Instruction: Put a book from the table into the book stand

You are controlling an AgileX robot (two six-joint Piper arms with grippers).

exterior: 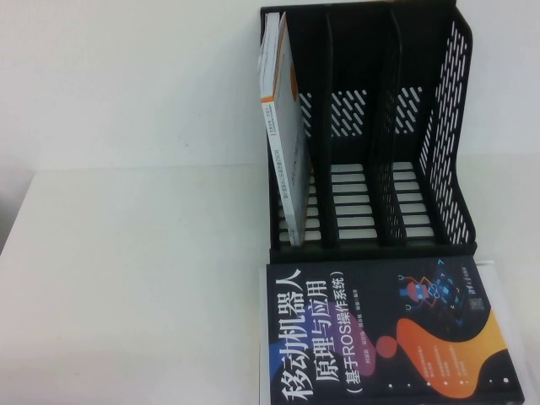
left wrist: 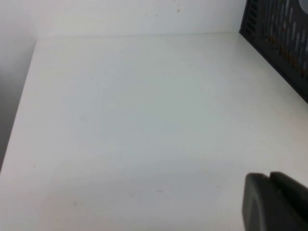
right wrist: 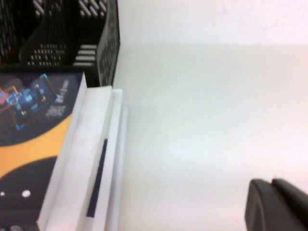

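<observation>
Book: dark-covered book (exterior: 384,333) lies flat on top of other books, just in front of the book stand (exterior: 371,126).
Left hand (left wrist: 274,202): away from the stand's outer side, apart from the book; closed.
Right hand (right wrist: 276,204): beside the book's page edge, apart; closed.
Stand: white book (exterior: 283,126) upright in its left slot.

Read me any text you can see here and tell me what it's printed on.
"移动机器人" – large title on the dark book lying flat before the book stand.
"原理与应用" – second line.
"(基于ROS操作系统)" – third line.
The cover's smaller print and the spine of the white book standing in the leftmost slot are too small to read.
</observation>
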